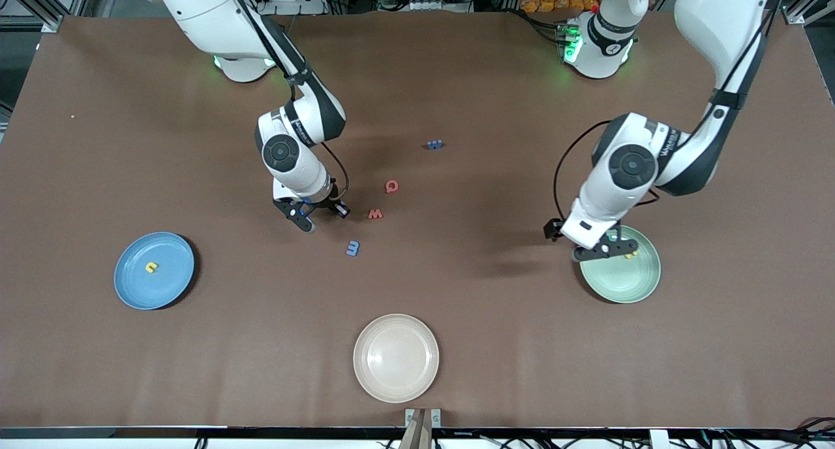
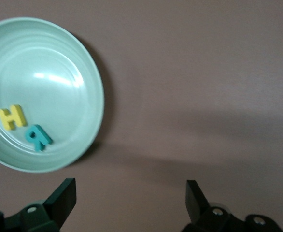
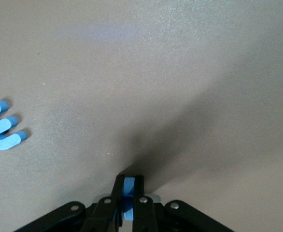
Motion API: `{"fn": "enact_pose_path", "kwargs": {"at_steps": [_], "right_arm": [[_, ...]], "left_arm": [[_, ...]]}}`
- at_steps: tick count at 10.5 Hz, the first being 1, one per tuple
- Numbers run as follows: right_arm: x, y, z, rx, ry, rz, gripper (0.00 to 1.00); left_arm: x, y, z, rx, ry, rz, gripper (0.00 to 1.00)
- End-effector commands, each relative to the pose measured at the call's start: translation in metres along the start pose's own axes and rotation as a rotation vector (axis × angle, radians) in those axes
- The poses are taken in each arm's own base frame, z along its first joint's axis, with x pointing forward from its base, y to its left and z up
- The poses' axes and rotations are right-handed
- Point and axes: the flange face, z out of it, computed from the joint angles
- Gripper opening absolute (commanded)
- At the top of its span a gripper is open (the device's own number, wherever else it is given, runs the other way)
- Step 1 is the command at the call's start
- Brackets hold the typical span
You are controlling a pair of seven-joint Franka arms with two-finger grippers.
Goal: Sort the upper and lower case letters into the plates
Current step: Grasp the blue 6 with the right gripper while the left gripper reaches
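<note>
Front view: right gripper [image 1: 312, 215] sits low at the table, near mid-table, pinched on a small blue piece [image 1: 301, 209] (letter not readable). Loose letters lie near it: a red W [image 1: 375, 214] and red Q [image 1: 391, 186] beside it toward the left arm's end, a blue E [image 1: 353, 247] just below it in view, a blue letter [image 1: 434, 145] well apart. Blue plate [image 1: 154, 270] holds one yellow letter [image 1: 151, 267]. Beige plate [image 1: 396, 357] has no letters in it. Left gripper [image 1: 605, 247] hangs over the rim of the mint plate [image 1: 623, 276], on the move.

Left wrist view: fingers [image 2: 64, 195] spread wide, nothing between them. Yellow H [image 2: 11, 117] and teal R [image 2: 38, 137] lie in the mint plate.

Right wrist view: jaws narrow, a thin blue sliver clamped at the tips.

Risk (judgement): the grip looks edge-on and shallow, so the piece may twist or slip out on lifting. With its case unread, it could land in the wrong plate.
</note>
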Motion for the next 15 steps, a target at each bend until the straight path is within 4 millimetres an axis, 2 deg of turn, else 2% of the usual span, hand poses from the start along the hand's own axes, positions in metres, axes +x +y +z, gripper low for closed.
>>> {"fn": "enact_pose_path", "kwargs": {"at_steps": [1,3,5,6,10,12,13,14,15], "right_arm": [[-0.004,-0.001,-0.008,0.011,0.007,0.004,0.0],[0.009,-0.004,-0.023,0.038,0.019,0.018,0.0],[0.042,-0.001,-0.054,0.079,0.053,-0.021,0.0],[0.064,0.004,-0.073,0.068,0.048,-0.035,0.0],[0.159,0.025,-0.169,-0.054,-0.076,-0.108,0.0],[0.195,0.039,-0.206,-0.069,-0.075,-0.141,0.0],[0.208,0.045,-0.214,-0.096,-0.046,-0.183,0.0],[0.228,0.06,-0.214,-0.135,-0.01,-0.209,0.0],[0.248,0.074,-0.206,-0.168,0.01,-0.251,0.0]], "left_arm": [[-0.019,0.025,-0.007,-0.007,-0.014,-0.048,1.0],[-0.034,0.046,-0.006,-0.006,-0.018,-0.054,1.0],[-0.044,0.06,-0.004,-0.006,-0.022,-0.06,1.0],[-0.051,0.069,-0.004,-0.006,-0.023,-0.052,1.0],[-0.083,0.109,-0.006,-0.028,-0.04,-0.02,1.0],[-0.112,0.14,-0.006,-0.033,-0.042,-0.018,1.0],[-0.124,0.15,-0.005,-0.03,-0.042,-0.029,1.0],[-0.139,0.164,-0.008,-0.043,-0.052,-0.005,1.0],[-0.156,0.176,-0.004,-0.041,-0.064,0.007,1.0]]}}
